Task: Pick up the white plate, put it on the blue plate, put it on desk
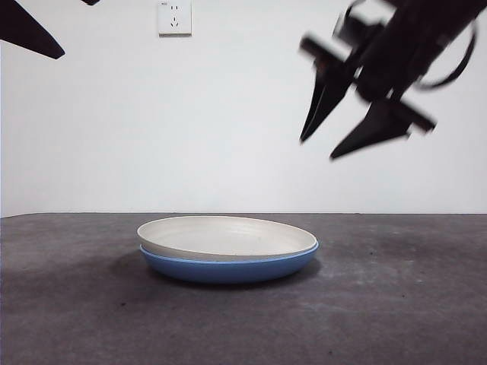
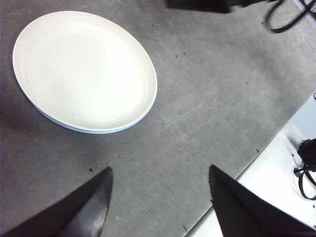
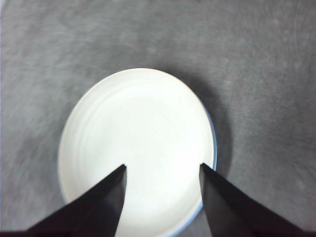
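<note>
The white plate lies nested in the blue plate on the dark grey desk, slightly off-centre in it. My right gripper hangs open and empty well above the plates' right side. In the right wrist view the white plate fills the space beyond my right gripper, with a thin edge of the blue plate showing. My left gripper is open over bare desk, off to one side of the white plate. A sliver of the blue plate shows beneath its rim.
A white wall with a socket stands behind the desk. The left arm shows as a black tip at the top left corner of the front view. A white surface with cables borders the desk's edge in the left wrist view.
</note>
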